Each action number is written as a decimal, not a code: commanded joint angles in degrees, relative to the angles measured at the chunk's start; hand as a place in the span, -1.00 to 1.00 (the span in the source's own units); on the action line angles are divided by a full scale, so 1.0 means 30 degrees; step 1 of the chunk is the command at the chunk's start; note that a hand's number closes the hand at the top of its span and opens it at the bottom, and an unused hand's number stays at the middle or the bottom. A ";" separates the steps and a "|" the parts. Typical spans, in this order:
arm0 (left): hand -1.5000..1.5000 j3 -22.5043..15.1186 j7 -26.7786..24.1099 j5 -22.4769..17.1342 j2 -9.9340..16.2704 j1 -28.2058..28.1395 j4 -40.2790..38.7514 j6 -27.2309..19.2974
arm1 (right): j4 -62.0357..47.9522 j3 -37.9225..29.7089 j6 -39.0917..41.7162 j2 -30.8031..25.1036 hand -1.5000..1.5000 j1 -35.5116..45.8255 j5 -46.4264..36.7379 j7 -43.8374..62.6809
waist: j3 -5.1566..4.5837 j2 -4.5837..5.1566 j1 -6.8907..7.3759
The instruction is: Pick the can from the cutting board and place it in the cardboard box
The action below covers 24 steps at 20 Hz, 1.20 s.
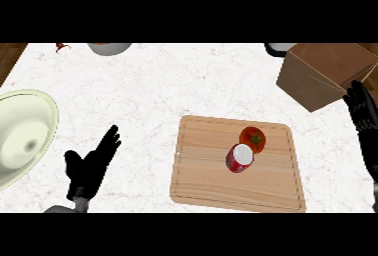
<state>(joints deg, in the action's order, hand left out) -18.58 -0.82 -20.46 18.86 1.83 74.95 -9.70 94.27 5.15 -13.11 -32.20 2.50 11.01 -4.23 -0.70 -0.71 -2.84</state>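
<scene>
Tomato (pixel 253 138) crowds the can (pixel 239 157) (touching its far side).

I see the red can (pixel 240 158) with its white top standing on the wooden cutting board (pixel 214 185), slightly tilted, right of centre. The brown cardboard box (pixel 325 72) sits well apart, at the surface's far right corner.

The can (pixel 239 158) stands on the cutting board (pixel 214 185) (touching a tomato (pixel 253 138)); the cardboard box (pixel 325 72) sits beyond, both hands open.
</scene>
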 commanded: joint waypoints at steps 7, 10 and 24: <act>0.00 -0.0386 -0.2053 0.3397 0.2801 0.4812 0.2674 0.1199 | 0.2088 0.0775 0.8026 -0.4711 -1.00 0.5725 0.0583 -0.1894 | 0.0200 0.0219 0.1826; 0.00 -0.0026 -0.1445 0.3465 0.3213 0.5900 0.2746 0.1603 | -0.1362 0.0080 1.1396 -0.4063 -1.00 0.6702 0.3160 -0.4590 | 0.0305 0.0524 0.1736; 0.00 0.1033 -0.2753 0.3731 0.3769 0.4653 0.2554 0.2286 | -0.2251 0.4298 1.2882 -0.6737 -1.00 0.9374 -0.8563 -1.2059 | 0.0212 0.0260 0.1296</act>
<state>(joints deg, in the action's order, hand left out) -17.04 -8.17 -9.15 29.32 16.30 83.38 -3.35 85.18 14.22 23.75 -49.08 28.60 -6.90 -39.45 0.03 0.28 1.48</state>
